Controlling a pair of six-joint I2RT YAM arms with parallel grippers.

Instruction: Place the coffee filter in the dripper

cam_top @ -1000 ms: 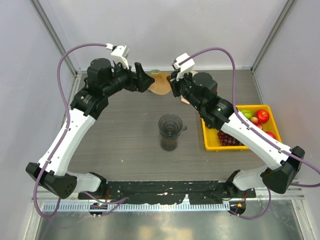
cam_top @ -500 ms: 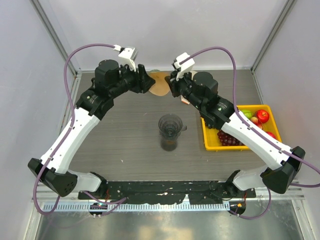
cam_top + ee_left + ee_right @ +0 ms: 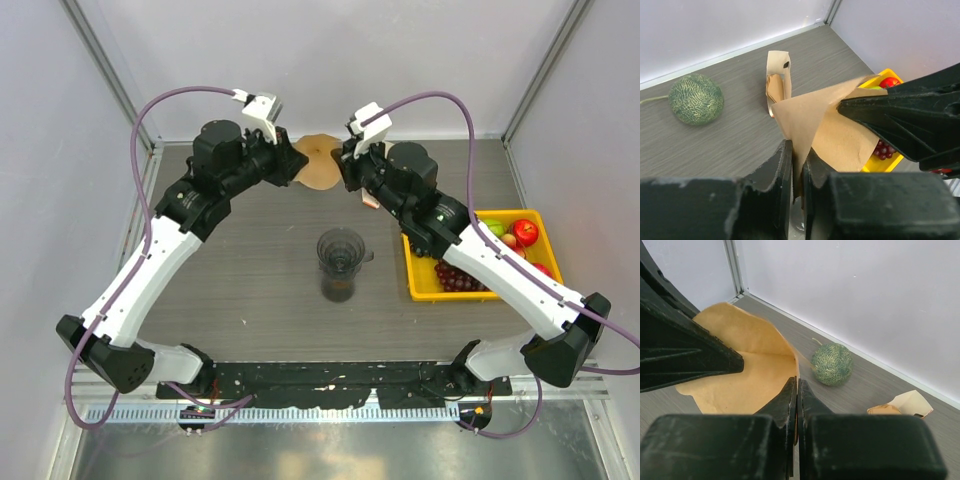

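Grey wood-grain table [image 3: 250, 290]; plain white walls [image 3: 330, 60]; metal corner posts [image 3: 103, 60].

Coffee filter [image 3: 320, 170] between left tool [image 3: 299, 166] and right tool [image 3: 344, 170]

The coffee filter [image 3: 320, 162] is between my left end effector [image 3: 299, 166] and right end effector [image 3: 344, 171], behind the dripper [image 3: 341, 248] at mid-tabletop [image 3: 240, 280]. The tray [image 3: 425, 295] lies to the dripper's right.

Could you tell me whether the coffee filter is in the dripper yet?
Out: the left gripper and right gripper pinch the filter between them, well apart from the dripper.
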